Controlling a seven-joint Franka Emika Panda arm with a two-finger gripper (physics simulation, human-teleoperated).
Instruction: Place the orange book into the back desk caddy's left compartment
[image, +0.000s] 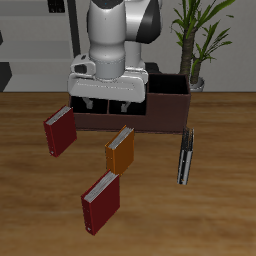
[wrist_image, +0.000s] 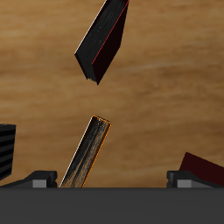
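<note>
The orange book (image: 120, 150) stands upright on the table in front of the back desk caddy (image: 168, 108), a long dark maroon-brown box. In the wrist view the orange book (wrist_image: 87, 154) shows edge-on, below and between my fingertips (wrist_image: 38, 179). My gripper (image: 107, 104) hangs open and empty above the table, just behind the orange book and in front of the caddy. It holds nothing and touches nothing. My arm hides part of the caddy, but its cells can still be made out.
A dark red book (image: 60, 130) stands beside the caddy's end. Another dark red book (image: 100, 201) stands nearer the table's front edge. A thin black book (image: 184, 157) stands at the caddy's other end. A potted plant (image: 196, 40) is behind the caddy.
</note>
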